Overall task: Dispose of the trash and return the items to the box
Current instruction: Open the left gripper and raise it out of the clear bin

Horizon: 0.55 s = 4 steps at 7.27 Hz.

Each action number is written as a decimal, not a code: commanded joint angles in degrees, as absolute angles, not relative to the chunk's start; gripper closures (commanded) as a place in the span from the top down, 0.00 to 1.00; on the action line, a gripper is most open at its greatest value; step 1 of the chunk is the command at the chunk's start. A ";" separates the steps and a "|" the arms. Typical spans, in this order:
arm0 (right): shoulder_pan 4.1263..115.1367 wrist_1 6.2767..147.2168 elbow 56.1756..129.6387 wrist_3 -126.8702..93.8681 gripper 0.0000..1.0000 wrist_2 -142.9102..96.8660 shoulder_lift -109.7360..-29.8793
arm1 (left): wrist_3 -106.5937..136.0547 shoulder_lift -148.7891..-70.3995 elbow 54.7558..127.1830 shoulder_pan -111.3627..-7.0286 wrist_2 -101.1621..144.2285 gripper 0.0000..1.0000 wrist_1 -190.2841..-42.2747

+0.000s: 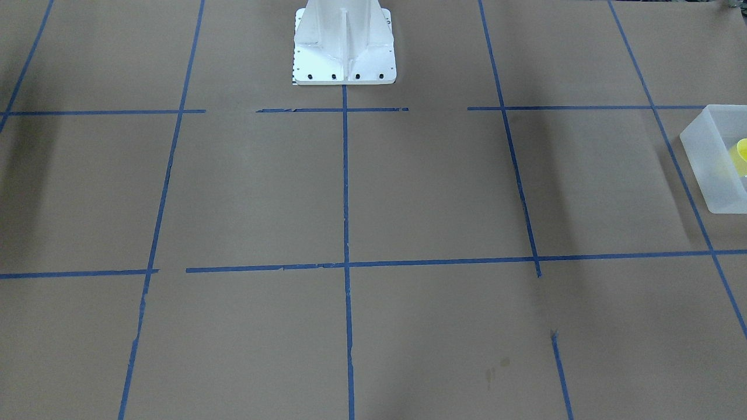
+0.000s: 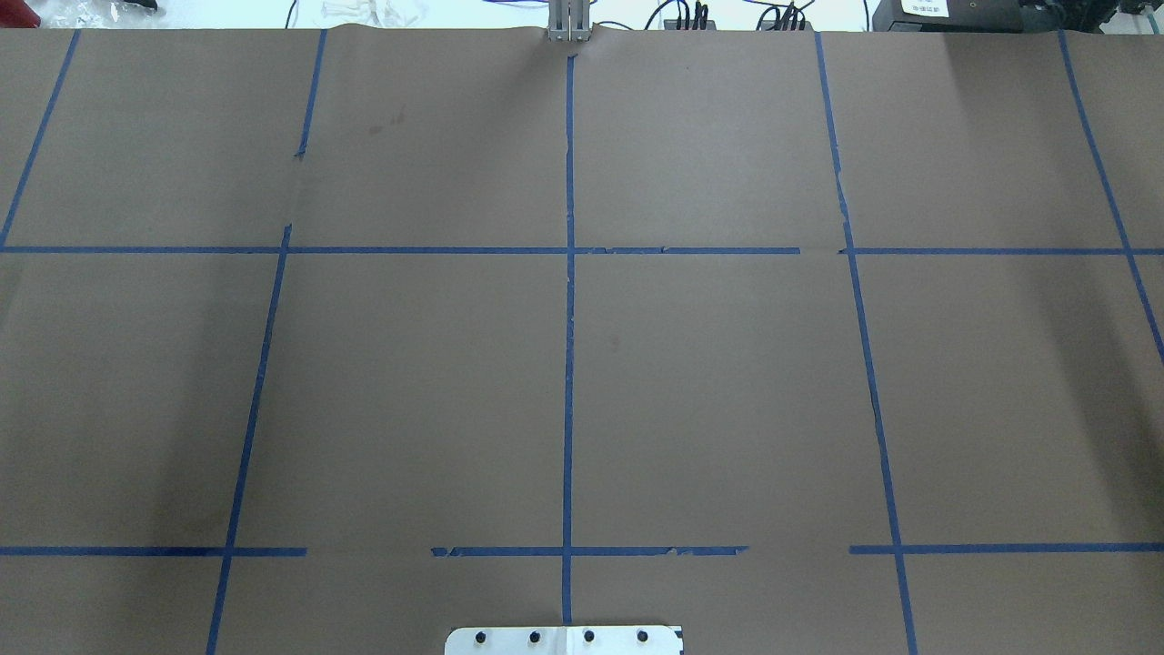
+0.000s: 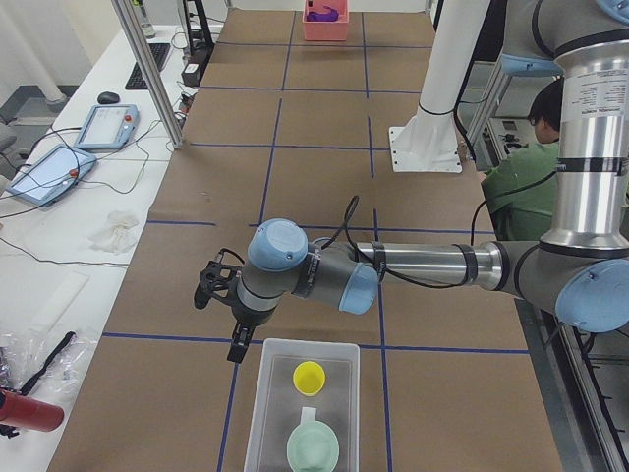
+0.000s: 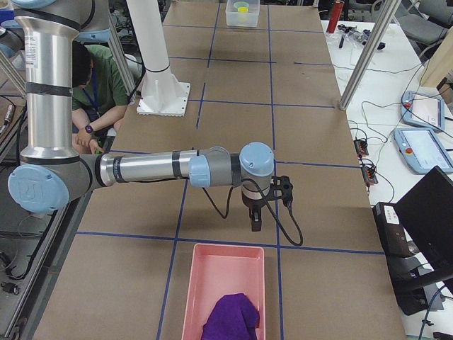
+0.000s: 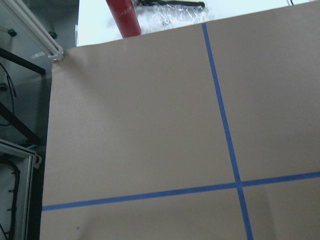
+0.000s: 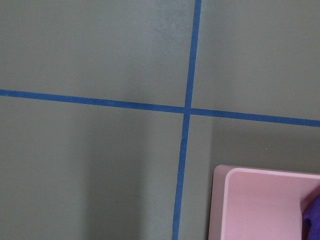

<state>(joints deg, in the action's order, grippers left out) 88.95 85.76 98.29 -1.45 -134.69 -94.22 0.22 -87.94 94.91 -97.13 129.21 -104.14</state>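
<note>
The yellow cup [image 3: 309,377] stands upright, mouth up, inside the box [image 3: 263,413], in the half farther from the exterior left camera. The mint-green bowl [image 3: 313,448] lies in the same box at 6 o'clock from the cup in that view, apart from it, with a small pale piece between the two that cannot be identified. The box rests on the paper-covered table [image 2: 409,382] at the robot's left end; in the front-facing view it is cut off at the 3 o'clock edge. The left gripper [image 3: 237,346] points downward above the table, just outside the box's corner at 10 o'clock from the cup. Its finger state cannot be determined: it appears only in a side view, and the left wrist view shows no fingers. At the opposite table end, the right gripper [image 4: 255,221] also points downward, at 12 o'clock from a pink bin [image 4: 195,283] holding a purple cloth [image 4: 230,319]. Its finger state likewise cannot be determined. Blue tape [image 2: 568,364] divides the table into a grid. A white pedestal [image 1: 344,44] is bolted at the robot's edge of the table, on the centre tape line.
</note>
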 commanded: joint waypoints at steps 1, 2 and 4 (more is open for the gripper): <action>88.95 83.23 96.33 -1.67 1.00 -136.91 -95.00 | -1.05 -87.89 97.12 -95.81 129.20 1.00 -93.45; 89.03 83.23 96.50 -1.76 1.00 -140.94 -95.53 | -1.14 -87.89 97.21 -92.93 129.29 1.00 -92.47; 89.12 83.23 96.50 -1.67 1.00 -141.15 -96.41 | -1.14 -87.80 97.12 -89.65 129.37 1.00 -92.64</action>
